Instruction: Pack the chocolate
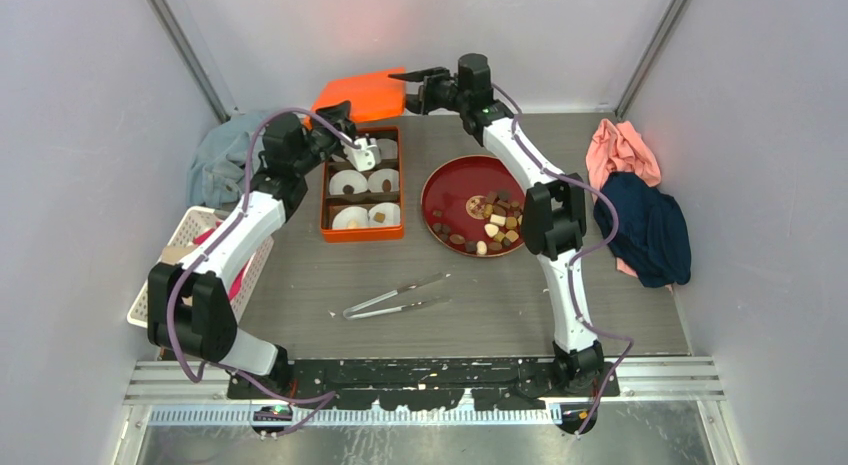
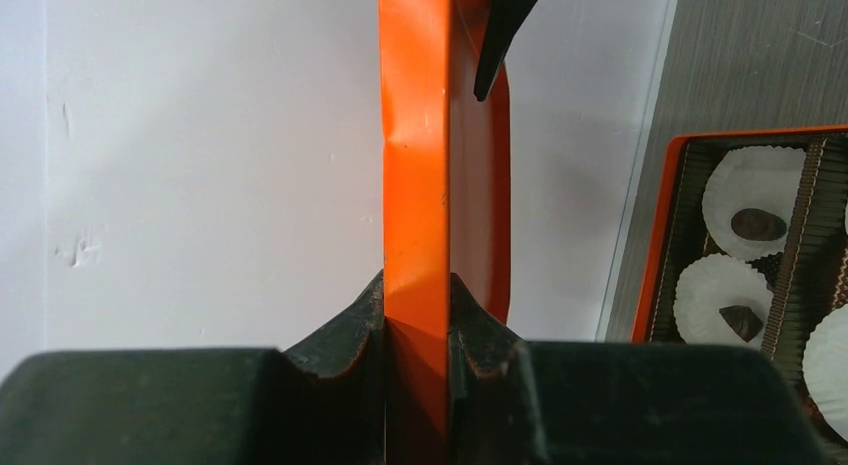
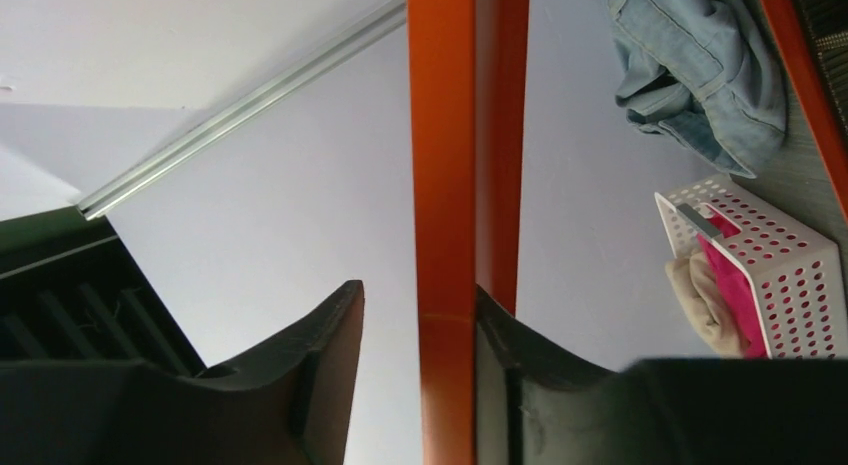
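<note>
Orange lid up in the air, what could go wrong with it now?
The left gripper pinches the orange lid by one edge, and the right gripper is loose around it, so the lid might tilt or slip. If it drops, it could hit the orange box and jostle the chocolate in its paper cups.

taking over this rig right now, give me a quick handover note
left gripper: shut on the edge of the orange lid, holding it up behind the box.
right gripper: open, jaws astride the lid's far end, not clamped.
chocolate: mostly heaped on the red plate; a few pieces sit in paper cups in the box.
tongs: on the table, in neither gripper.
Done: cups filled. Left: fit the lid.
</note>
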`<state>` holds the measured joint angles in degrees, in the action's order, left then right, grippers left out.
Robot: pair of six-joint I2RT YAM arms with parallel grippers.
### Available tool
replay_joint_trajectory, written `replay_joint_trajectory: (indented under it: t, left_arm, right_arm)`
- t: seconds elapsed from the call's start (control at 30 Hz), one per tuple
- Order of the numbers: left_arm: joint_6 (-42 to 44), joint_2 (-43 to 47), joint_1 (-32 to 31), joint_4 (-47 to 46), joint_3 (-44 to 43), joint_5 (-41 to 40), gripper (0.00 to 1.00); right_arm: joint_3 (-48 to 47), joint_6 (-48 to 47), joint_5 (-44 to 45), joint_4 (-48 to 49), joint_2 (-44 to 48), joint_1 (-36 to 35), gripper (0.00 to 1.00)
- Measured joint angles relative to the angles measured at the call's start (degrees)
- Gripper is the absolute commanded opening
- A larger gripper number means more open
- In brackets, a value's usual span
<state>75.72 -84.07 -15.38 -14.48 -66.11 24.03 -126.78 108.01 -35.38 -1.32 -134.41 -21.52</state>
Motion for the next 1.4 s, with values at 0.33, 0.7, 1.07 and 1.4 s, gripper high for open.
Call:
replay_joint_trajectory:
  t: [0.33, 0.7, 1.07, 1.4]
  left_arm:
    - [0.2, 0.4, 0.0, -0.3, 0.0, -0.5, 0.0]
    - [-2.4, 0.4, -0.2, -1.1, 0.8, -0.9, 0.96]
    - [-9.5, 1.5, -0.3, -5.5, 1.6, -0.7, 1.0]
    - [-21.4, 2.5, -0.3, -8.0, 1.7, -0.3, 1.0]
  right_arm:
    - [0.0, -0.5, -1.2, -0.2, -0.7, -0.4, 0.19]
    - [0.7, -5.5, -1.2, -2.2, -0.6, -0.5, 0.01]
    - [1.3, -7.3, 0.2, -1.7, -0.2, 0.0, 0.01]
    - [1.3, -5.3, 2.3, 6.8, -0.2, 0.0, 0.01]
